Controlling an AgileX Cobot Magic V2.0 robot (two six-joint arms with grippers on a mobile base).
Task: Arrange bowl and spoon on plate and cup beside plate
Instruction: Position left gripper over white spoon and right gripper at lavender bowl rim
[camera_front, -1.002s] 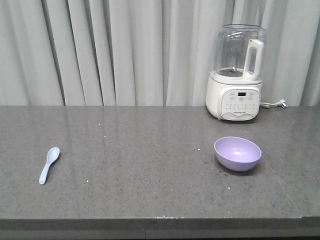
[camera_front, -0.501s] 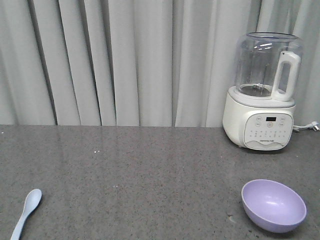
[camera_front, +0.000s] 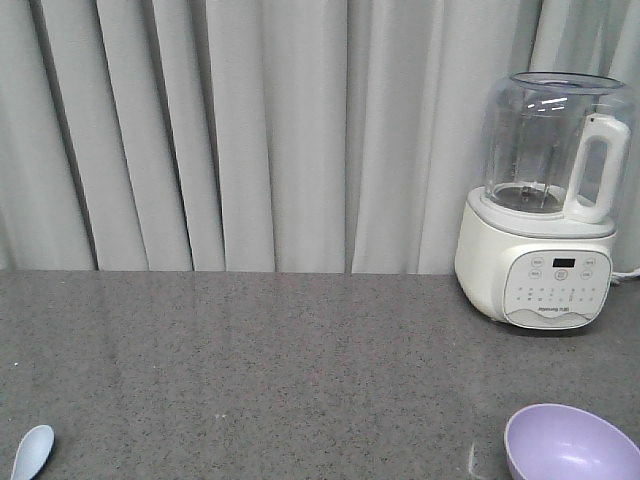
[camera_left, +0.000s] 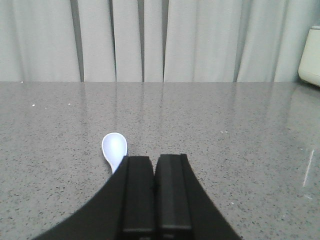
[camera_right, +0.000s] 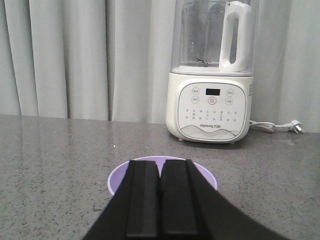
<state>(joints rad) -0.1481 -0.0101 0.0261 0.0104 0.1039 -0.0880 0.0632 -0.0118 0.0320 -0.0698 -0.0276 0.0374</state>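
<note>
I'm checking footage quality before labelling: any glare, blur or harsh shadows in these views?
Front view: soft even light, no harsh shadows, glints on the blender; bowl and spoon cropped at the bottom edge. Left wrist view: countertop mirrors the curtain folds; the left gripper is dark, detail lost. Right wrist view: blender sharp; the dark right gripper covers much of the bowl.

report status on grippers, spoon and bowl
Left gripper shut, empty, spoon just ahead. Right gripper shut, empty, bowl just ahead. Plate and cup not in view. Blender behind bowl, clear of it.
</note>
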